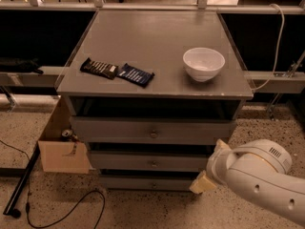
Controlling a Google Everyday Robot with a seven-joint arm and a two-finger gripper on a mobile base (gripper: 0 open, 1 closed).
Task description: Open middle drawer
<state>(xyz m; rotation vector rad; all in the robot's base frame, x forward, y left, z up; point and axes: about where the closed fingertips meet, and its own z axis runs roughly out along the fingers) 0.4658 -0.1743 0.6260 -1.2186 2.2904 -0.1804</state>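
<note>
The middle drawer (pixel 143 161) is the second of three grey drawer fronts in the cabinet, shut, with a small round knob (pixel 153 164) at its centre. My gripper (pixel 213 165) is at the lower right, just off the right end of the middle and bottom drawers. Its two tan fingertips (pixel 202 183) stand apart, open and empty. It is well to the right of the knob and does not touch it. The white arm (pixel 257 180) runs off to the lower right.
The top drawer (pixel 119 129) and the bottom drawer (pixel 124 182) are shut. On the cabinet top (pixel 152 42) lie two snack bars (pixel 116 71) and a white bowl (pixel 203 63). A cardboard box (pixel 62 149) stands at the left, with a black cable (pixel 66 213) on the floor.
</note>
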